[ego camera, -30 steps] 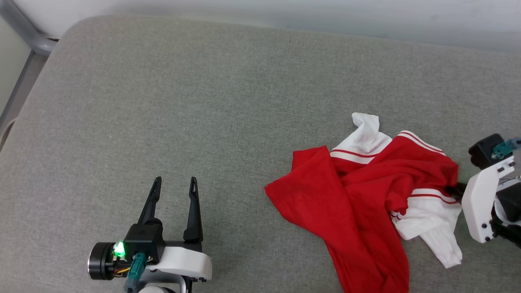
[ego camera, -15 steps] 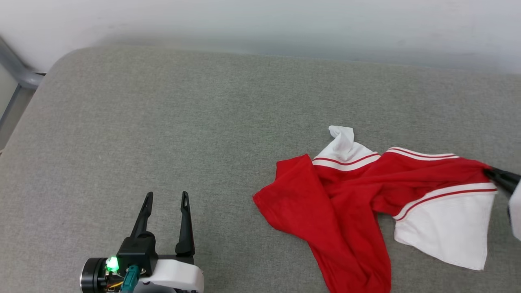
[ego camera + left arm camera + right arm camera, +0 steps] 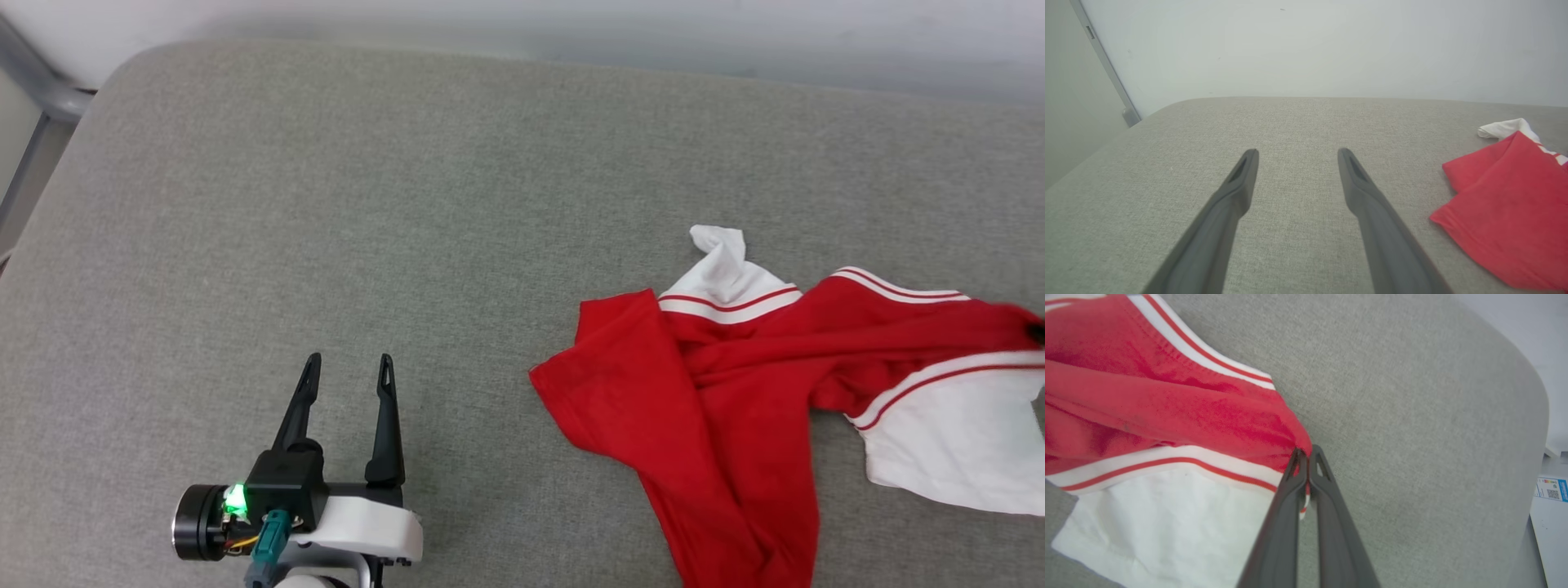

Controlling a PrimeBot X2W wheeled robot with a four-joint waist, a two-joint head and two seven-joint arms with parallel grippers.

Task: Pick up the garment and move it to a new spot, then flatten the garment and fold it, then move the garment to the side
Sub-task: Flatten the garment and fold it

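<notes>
The garment (image 3: pixel 735 392), a red jersey with white sleeves and striped trim, lies crumpled on the right half of the grey cushion (image 3: pixel 408 204). Its right end is stretched toward the head view's right edge, where a dark fingertip (image 3: pixel 1037 333) just shows. In the right wrist view my right gripper (image 3: pixel 1306 451) is shut on a bunched red fold of the garment (image 3: pixel 1167 412) beside a white sleeve. My left gripper (image 3: pixel 347 363) rests open at the lower left, well clear of the cloth. The left wrist view shows it (image 3: pixel 1298 153) with nothing between the fingers, the garment's red edge (image 3: pixel 1506 208) off to the right.
A pale wall (image 3: pixel 571 24) runs behind the cushion. A grey metal frame (image 3: pixel 33 90) stands past the cushion's rounded far left corner. The cushion's right edge (image 3: pixel 1531 457) drops off near my right gripper, with a white surface and a label (image 3: pixel 1551 490) beyond.
My right gripper has pulled the garment's right end outward to the right, stretching out the bunched cloth and spreading the white sleeve. The head camera shifted up and down. The left gripper stayed put.
</notes>
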